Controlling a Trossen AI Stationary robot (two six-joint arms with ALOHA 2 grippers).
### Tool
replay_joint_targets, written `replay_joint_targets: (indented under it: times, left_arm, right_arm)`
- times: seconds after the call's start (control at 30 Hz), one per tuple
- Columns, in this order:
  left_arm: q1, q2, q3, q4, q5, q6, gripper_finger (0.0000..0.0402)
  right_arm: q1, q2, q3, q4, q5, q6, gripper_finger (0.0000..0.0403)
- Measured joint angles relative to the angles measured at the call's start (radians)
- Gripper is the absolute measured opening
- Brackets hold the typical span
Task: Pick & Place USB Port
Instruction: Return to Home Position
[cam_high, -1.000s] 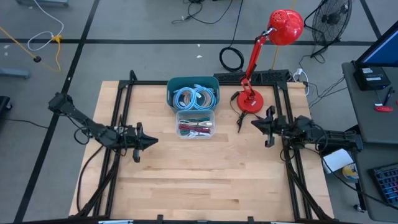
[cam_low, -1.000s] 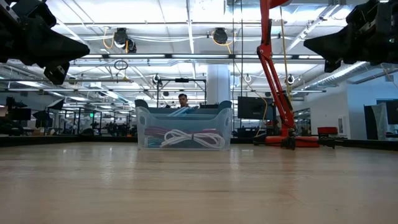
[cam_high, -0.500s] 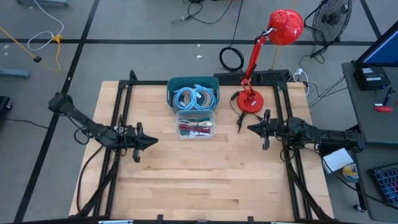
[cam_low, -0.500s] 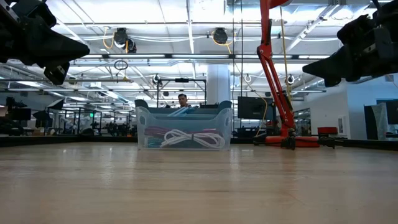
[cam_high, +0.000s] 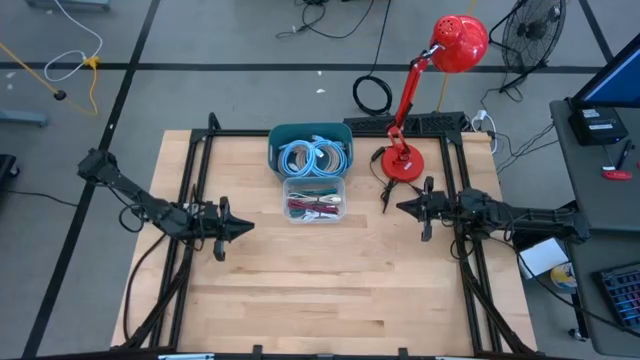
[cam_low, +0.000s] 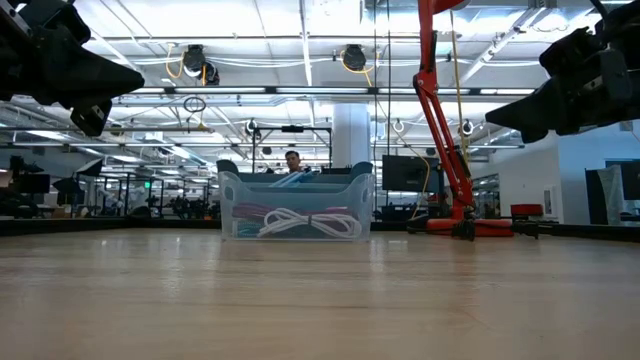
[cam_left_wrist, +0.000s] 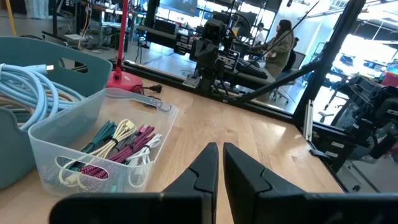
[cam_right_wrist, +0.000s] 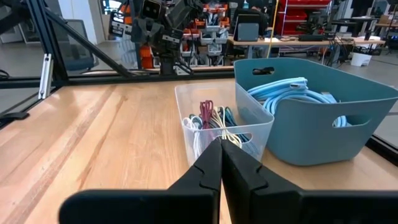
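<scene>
Clear bin (cam_high: 285, 200) apart from right claw (cam_high: 401, 207)

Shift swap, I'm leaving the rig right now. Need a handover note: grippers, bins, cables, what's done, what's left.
Left gripper: shut, empty, raised over the table's left side, pointing toward the bins.
Right gripper: shut, empty, raised on the right side, pointing toward the bins.
Teal bin: back centre, holds light blue cables.
Transparent bin: just in front of the teal bin, holds the coloured charger cables, pink among them.
Done: cables look binned, bins lined up.
Left: probably only parking both arms at home.
</scene>
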Motion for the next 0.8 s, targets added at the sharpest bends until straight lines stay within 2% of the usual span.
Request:
replay_joint_targets:
  times: [0.57,0.8]
  left_arm:
    - [0.000,0.000,0.000,0.000,0.000,0.000,0.0026]
    - [0.000,0.000,0.000,0.000,0.000,0.000,0.0026]
  right_arm:
    - [0.000,-0.001,0.000,0.002,0.001,0.000,0.0000]
    - [0.000,-0.082,0.000,0.002,0.001,0.000,0.0000]
